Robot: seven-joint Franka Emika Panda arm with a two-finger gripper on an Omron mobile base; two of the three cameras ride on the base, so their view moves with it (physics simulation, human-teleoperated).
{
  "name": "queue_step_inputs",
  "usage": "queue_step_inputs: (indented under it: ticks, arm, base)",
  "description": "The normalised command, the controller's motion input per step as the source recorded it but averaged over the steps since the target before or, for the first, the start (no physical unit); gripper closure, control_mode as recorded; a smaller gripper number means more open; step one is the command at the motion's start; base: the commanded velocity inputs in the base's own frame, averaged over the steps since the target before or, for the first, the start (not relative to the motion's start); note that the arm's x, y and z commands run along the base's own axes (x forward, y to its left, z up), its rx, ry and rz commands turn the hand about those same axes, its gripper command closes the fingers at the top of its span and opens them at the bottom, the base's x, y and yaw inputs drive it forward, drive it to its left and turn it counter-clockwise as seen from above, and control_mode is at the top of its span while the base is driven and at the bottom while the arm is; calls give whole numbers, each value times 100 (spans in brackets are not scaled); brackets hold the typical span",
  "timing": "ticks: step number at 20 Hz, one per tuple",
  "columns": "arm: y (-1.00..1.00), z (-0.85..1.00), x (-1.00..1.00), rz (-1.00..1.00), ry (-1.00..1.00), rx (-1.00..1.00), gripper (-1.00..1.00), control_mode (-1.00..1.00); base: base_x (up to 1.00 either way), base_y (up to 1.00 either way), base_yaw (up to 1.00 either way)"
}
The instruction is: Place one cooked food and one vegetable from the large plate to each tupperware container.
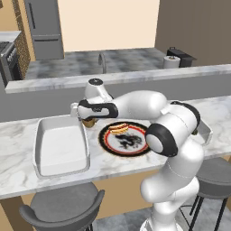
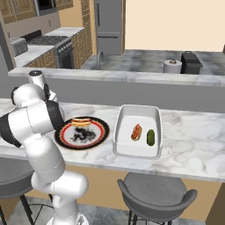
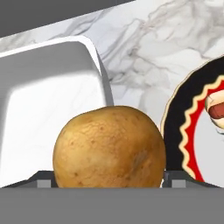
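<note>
Marble counter (image 1: 18,135): the gripper (image 1: 88,120) clamps a potato (image 3: 109,148) at mid-frame, between the left tupperware (image 1: 58,146) and the plate (image 1: 126,139). The right base view alone shows a hot dog (image 2: 136,132) and pickle (image 2: 150,137) in the other tupperware (image 2: 137,131).

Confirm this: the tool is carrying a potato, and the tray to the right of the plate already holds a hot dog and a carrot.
Not a carrot. In the right base view, the tray holds a hot dog and a green pickle. The tool does carry the potato, beside the plate.
</note>
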Motion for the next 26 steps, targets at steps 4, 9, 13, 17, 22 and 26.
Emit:
queue_step_inputs:
  ticks: [4,9,13,17,22,26]
  arm:
    - [19,0,0,0,1,0,100,-100]
    - [36,0,0,0,1,0,100,-100]
    - [38,-1,29,-1,2,0,100,-100]
    - [29,-10,45,0,4,-1,100,-100]
    - [41,0,33,-1,1,-5,100,-100]
    - [6,-20,4,0,0,-5,100,-100]
  base:
    - [0,0,0]
    - [0,0,0]
    - [0,0,0]
    - [0,0,0]
    - [0,0,0]
    - [0,0,0]
